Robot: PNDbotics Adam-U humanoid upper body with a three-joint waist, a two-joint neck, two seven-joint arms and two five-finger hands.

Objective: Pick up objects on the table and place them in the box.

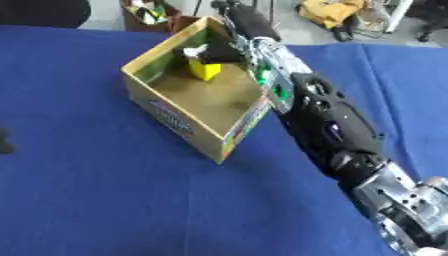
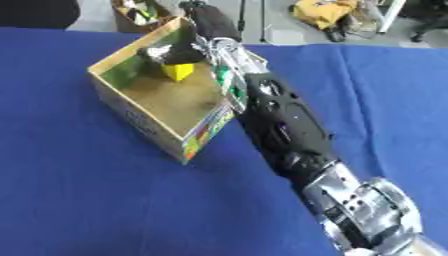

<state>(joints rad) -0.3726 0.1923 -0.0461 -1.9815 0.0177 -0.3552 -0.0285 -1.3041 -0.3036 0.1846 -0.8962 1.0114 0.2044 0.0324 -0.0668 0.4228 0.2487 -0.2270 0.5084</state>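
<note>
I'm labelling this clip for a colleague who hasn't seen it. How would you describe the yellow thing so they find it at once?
On the blue table stands an open cardboard box. The robot's right hand reaches into its far corner, and the yellow block sits just below the fingers. It is the only bright yellow thing inside the brown box.

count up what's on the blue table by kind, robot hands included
cardboard box: 1
yellow object, inside the box, under the right hand: 1
right hand, reaching into the box: 1
left hand, just its tip in view at the left edge: 1
total: 4
</note>
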